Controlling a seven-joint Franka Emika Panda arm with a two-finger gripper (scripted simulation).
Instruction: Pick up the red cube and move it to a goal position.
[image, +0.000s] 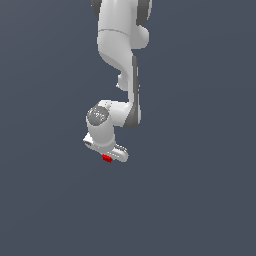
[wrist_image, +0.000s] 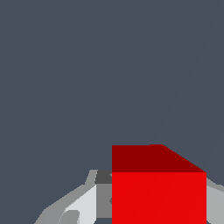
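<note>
The exterior view shows the whole white arm coming down from the top edge of the picture, bending at the wrist, with the gripper at its lowest end. Just under the gripper a small piece of the red cube is visible, touching the white body; most of the cube is hidden there and the fingers cannot be separated from the rest. Around the arm there is only a plain dark grey-blue ground, the same on the exterior view's left and right, with no edge or border visible, so it is not possible to tell if the cube hangs above the bench or rests on it.

The wrist view shows what the other view cannot: the red cube is very close to the camera, with a bright front face and a darker top face, and it sits between the grey and white fingers of the gripper, which press against its sides. The gripper is closed on the cube. Beyond the cube only the same flat dark surface is seen
</note>
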